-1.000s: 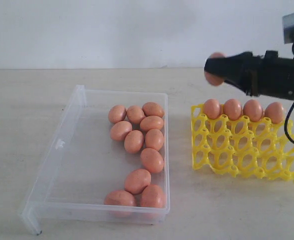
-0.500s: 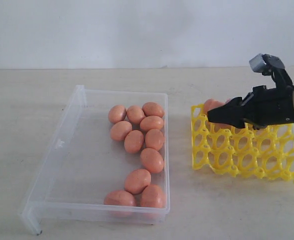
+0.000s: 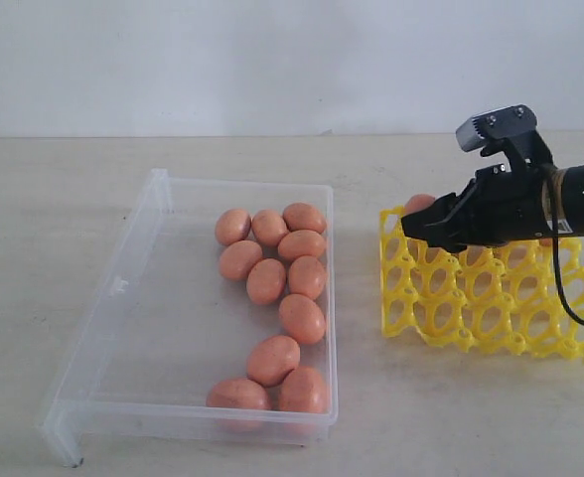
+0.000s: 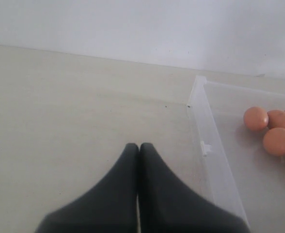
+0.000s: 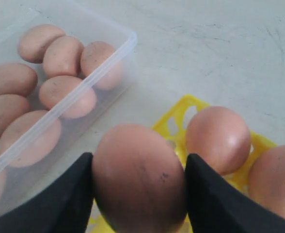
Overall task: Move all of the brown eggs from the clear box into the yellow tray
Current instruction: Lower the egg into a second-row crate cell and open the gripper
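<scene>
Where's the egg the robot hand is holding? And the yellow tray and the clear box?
held egg [image 5: 137, 179]: right wrist view, middle of its shell.
yellow tray [image 3: 385, 283]: exterior view, left edge.
clear box [image 3: 103, 308]: exterior view, left wall.

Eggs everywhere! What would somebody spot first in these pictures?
First, the right gripper pinching one brown egg just over the yellow tray, on the right of the exterior view. Next, the bunch of eggs lying in the clear box, left of the tray.
</scene>
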`<action>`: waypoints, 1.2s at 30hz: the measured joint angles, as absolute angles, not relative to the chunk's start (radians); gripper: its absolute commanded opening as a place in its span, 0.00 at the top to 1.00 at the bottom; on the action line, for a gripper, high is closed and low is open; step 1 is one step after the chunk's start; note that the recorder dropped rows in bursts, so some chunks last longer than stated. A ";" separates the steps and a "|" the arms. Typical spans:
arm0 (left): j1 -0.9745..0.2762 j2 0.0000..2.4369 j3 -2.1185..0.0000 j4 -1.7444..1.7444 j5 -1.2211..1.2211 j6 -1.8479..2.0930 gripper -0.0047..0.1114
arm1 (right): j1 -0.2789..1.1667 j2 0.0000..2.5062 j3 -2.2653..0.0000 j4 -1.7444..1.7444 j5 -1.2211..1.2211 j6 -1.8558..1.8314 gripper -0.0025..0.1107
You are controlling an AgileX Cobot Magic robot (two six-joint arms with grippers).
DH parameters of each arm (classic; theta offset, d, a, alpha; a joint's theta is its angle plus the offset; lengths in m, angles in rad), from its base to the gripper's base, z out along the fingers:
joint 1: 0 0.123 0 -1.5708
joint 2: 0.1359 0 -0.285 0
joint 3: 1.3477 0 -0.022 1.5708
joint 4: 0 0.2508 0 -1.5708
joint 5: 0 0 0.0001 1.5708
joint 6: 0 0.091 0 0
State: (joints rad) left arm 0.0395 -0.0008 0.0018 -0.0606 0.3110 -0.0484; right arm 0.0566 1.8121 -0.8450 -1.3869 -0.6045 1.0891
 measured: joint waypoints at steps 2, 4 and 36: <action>0.040 -0.001 0.002 -0.061 0.311 -0.048 1.00 | 0.059 1.812 -0.845 -1.367 -0.587 1.078 0.98; 0.040 -0.001 0.002 -0.061 0.311 -0.048 1.00 | 0.059 1.814 -0.845 -1.345 -0.583 1.067 0.98; 0.040 -0.001 0.002 -0.061 0.311 -0.048 1.00 | 0.059 1.863 -0.845 -1.238 -0.589 1.004 0.54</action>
State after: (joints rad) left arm 0.0395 -0.0008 0.0018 -0.0606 0.3110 -0.0484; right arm 0.0590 1.8630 -0.8450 -1.2379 -0.5892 1.0038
